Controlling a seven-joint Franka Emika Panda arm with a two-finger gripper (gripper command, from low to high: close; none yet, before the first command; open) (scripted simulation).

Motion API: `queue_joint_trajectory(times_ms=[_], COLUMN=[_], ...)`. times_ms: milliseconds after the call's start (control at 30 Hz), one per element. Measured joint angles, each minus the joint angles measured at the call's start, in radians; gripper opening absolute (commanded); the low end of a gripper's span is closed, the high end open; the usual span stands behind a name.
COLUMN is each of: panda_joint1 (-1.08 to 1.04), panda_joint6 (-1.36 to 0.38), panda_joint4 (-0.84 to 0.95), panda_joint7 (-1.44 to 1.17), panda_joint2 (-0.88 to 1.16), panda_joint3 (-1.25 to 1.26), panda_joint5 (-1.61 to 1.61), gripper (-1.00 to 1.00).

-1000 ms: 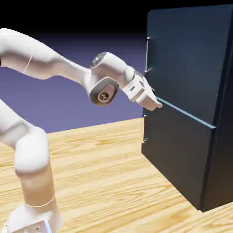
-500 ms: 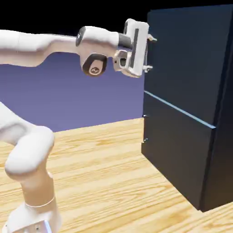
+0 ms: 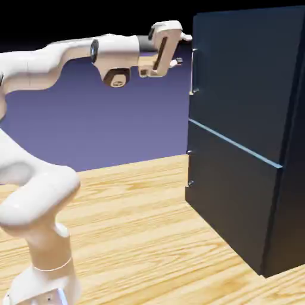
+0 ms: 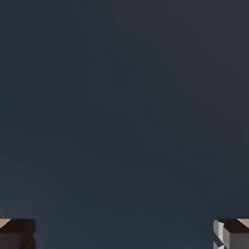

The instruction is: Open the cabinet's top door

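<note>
Smooth matt navy panels on the cabinet (image 3: 250,119), faint sheen. Metallic silver handle (image 3: 193,71) just beyond the gripper (image 3: 179,50). Glossy white plastic shell on the arm (image 3: 59,56). Below, satin pale wood-grain table (image 3: 143,232).

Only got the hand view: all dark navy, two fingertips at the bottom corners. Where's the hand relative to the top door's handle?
Observer: In the exterior view, the hand sits level with the top of the handle, to the view's left of the cabinet.
Operator: Touching the handle?
Observer: No. A gap shows between the fingers and the handle.
Operator: Top door moved at all?
Observer: The top door looks flush and shut, as does the lower door.
</note>
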Motion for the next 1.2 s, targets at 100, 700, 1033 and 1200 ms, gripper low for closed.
queue_joint_trajectory(times_ms=[100, 700, 1033, 1200], panda_joint1=[-0.064, -0.382, -0.194, -0.13], panda_joint6=[0.011, -0.055, -0.491, -0.708], panda_joint4=[0.048, 0.26, -0.089, -0.259], panda_joint7=[0.13, 0.473, 0.473, 0.473], panda_joint2=[-0.027, -0.145, -0.472, -0.617], panda_joint3=[0.081, 0.314, 0.059, -0.042], panda_joint5=[0.123, 0.464, 0.607, 0.629], gripper=[0.0, -1.0, -1.0, -1.0])
